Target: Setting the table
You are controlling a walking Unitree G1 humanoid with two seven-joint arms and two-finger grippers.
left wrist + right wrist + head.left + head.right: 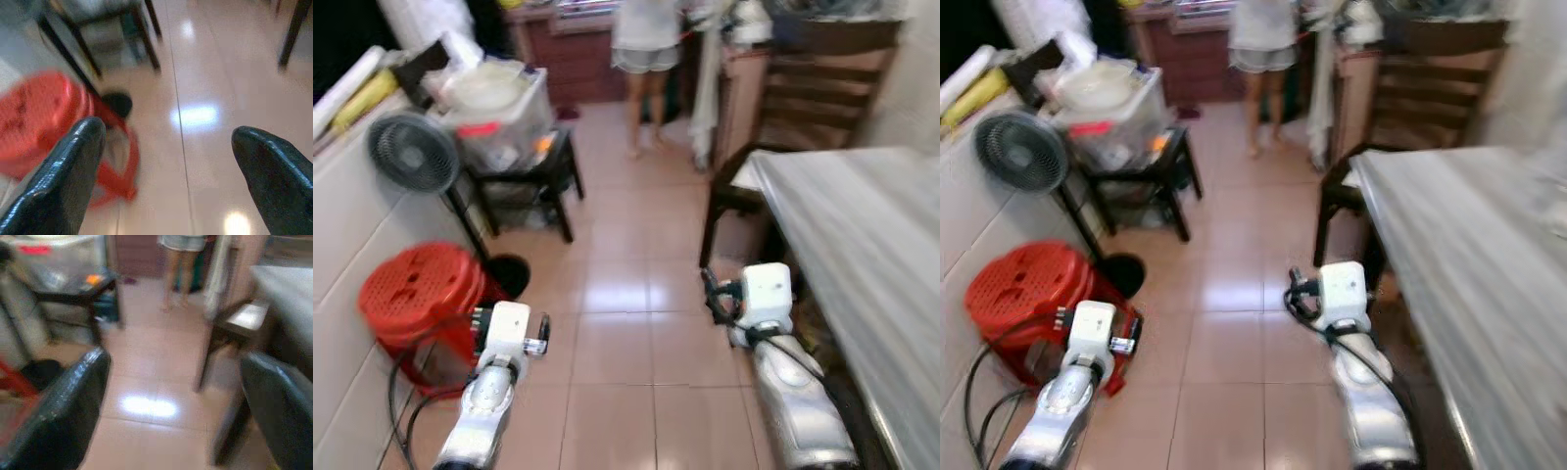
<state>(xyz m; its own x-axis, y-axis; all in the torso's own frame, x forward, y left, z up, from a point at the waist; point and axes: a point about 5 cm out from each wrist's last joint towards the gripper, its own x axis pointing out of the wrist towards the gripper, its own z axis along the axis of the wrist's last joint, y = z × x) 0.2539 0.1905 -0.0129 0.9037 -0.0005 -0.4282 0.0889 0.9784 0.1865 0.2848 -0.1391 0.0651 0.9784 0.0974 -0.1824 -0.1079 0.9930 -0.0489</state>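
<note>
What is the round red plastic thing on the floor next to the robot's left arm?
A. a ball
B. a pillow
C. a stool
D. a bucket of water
C: the round red plastic stool has a flat top with holes and legs reaching down to the tiled floor, beside the left gripper and below the grey standing fan.

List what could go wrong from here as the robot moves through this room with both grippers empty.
A person stands ahead on the tiled path; walking on could bring the robot too close. The right gripper, open, is near the wooden chair and table edge and may clip them. The red stool and fan crowd the left gripper.
</note>
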